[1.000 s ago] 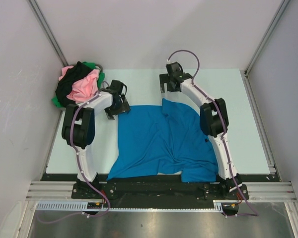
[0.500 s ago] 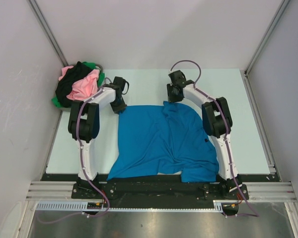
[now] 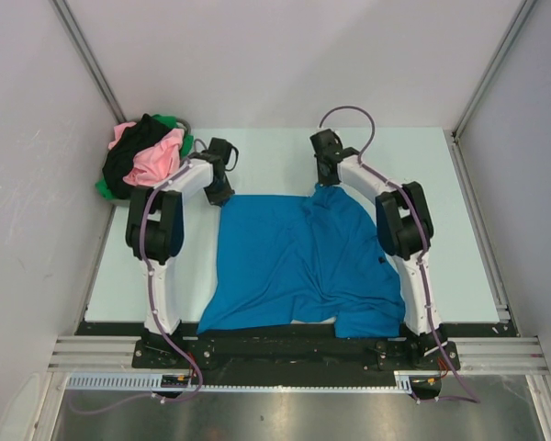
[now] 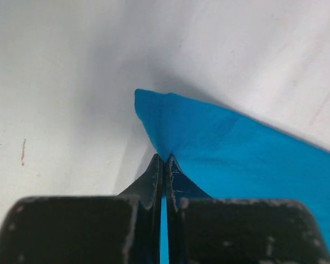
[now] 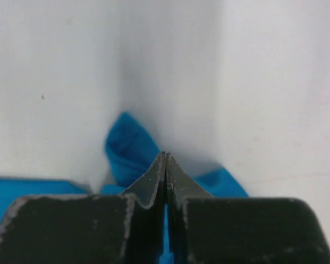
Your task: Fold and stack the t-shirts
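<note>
A bright blue t-shirt (image 3: 298, 262) lies spread across the middle of the table, wrinkled toward its near edge. My left gripper (image 3: 222, 195) is shut on its far left corner; the left wrist view shows the blue cloth (image 4: 220, 137) pinched between the closed fingers (image 4: 154, 176). At the far right corner my right gripper (image 3: 327, 180) is shut on the shirt, with blue fabric (image 5: 129, 148) bunched around its fingertips (image 5: 165, 157). More t-shirts, pink (image 3: 156, 161), black (image 3: 133, 152) and green (image 3: 179, 124), sit heaped at the far left.
The heap of shirts fills a round grey basket (image 3: 185, 122) at the table's far left corner. Grey walls and metal rails (image 3: 477, 197) enclose the white table (image 3: 266, 156). The blue shirt's near edge hangs over the front rail (image 3: 285, 344).
Both grippers came down onto the blue shirt's far corners and closed on the cloth. The left arm swung toward the far edge; the right one dropped from above the table.
</note>
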